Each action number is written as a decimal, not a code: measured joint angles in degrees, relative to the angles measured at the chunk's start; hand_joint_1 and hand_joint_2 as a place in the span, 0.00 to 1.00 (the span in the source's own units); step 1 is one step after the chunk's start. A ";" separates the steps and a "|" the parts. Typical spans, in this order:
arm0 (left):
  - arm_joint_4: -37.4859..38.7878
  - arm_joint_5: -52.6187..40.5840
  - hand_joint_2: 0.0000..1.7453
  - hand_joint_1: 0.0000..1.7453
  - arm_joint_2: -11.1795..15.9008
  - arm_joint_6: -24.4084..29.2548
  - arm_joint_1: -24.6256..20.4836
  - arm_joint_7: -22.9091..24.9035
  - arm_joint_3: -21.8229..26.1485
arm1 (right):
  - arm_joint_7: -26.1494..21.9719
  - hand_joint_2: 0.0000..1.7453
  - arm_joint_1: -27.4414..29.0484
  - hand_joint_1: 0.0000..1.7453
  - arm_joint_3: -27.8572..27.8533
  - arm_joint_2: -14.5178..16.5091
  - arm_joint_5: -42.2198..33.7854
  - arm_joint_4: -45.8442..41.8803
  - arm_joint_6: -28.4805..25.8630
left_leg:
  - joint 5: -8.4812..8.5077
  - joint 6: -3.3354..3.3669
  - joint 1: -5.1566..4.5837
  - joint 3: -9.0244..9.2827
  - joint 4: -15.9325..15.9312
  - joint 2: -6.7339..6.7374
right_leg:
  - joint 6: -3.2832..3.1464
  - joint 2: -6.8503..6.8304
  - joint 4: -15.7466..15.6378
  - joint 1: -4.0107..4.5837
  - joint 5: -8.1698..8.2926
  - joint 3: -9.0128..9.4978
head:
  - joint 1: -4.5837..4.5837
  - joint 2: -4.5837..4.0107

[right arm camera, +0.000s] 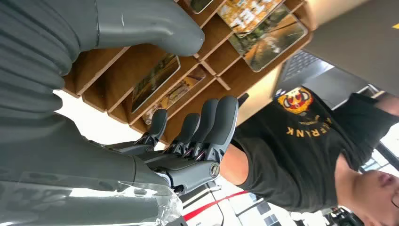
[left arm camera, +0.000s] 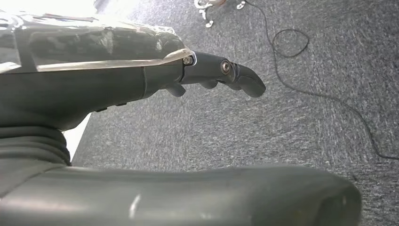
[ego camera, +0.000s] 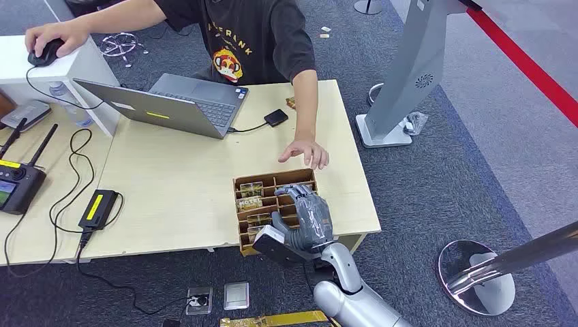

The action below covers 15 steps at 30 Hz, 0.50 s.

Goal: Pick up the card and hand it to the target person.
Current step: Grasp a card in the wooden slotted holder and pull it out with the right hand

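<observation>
Grey carpet underfoot, with a pale wooden table [ego camera: 170, 197] across the middle of the head view.

Nearest, at 6 o'clock: silver right arm rising from below, its right hand [ego camera: 305, 221] poised over the near-right part of a wooden compartment tray [ego camera: 240, 185] at the table's front edge. Fingers [right arm camera: 207, 122] apart and gently curved, thumb spread wide, nothing held; from the wrist view, fingertips just above the tray's dividers, contact impossible to confirm. Left hand [left arm camera: 221, 75] hanging low over carpet, fingers loosely extended and apart, empty.

Inside the tray: several printed cards standing in separate slots, among them one card [right arm camera: 155, 81] between thumb and fingers in the right wrist view.

Step judged in hand: the reach, grasp not yet made.

Just beyond the tray, toward 12 o'clock: a person's hand [ego camera: 305, 151] hovering palm-down above the table, near the tray's far rim. Farther still, at 11 o'clock: an open laptop [ego camera: 170, 105]; behind it, the person in a dark printed shirt, other hand on a mouse [ego camera: 45, 52] at 10 o'clock. At 9 o'clock: a black remote controller [ego camera: 19, 184] and a cabled power adapter [ego camera: 97, 208].

Next move likely calls for lowering the fingers into one slot, pinching a thin flat card by its edge against the thumb, lifting clear of the dividers, then extending toward the waiting hand at 12 o'clock.
</observation>
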 joint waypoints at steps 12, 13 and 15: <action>0.02 0.00 0.00 0.00 0.00 -0.13 -0.16 0.28 0.00 | 0.30 1.00 -1.37 0.50 -0.80 -0.17 -0.39 4.35 -1.66 | 0.00 0.00 0.00 0.00 0.00 0.00 | 0.00 0.00 0.00 0.00 0.00 0.00 | 0.01 0.00; 0.02 0.00 0.00 0.00 0.00 -0.14 -0.18 0.30 0.00 | 0.38 1.00 -1.41 0.50 -0.97 -0.22 -0.39 4.56 -1.76 | 0.00 0.00 0.00 0.00 0.00 0.00 | 0.00 0.00 0.00 0.00 0.00 0.00 | 0.01 0.00; 0.02 0.00 0.00 0.00 0.00 -0.15 -0.24 0.32 0.00 | 0.55 1.00 -1.51 0.51 -1.26 -0.29 -0.39 4.94 -1.87 | 0.00 0.00 0.00 0.00 0.00 0.00 | 0.00 0.00 0.00 0.00 0.00 0.00 | 0.01 0.00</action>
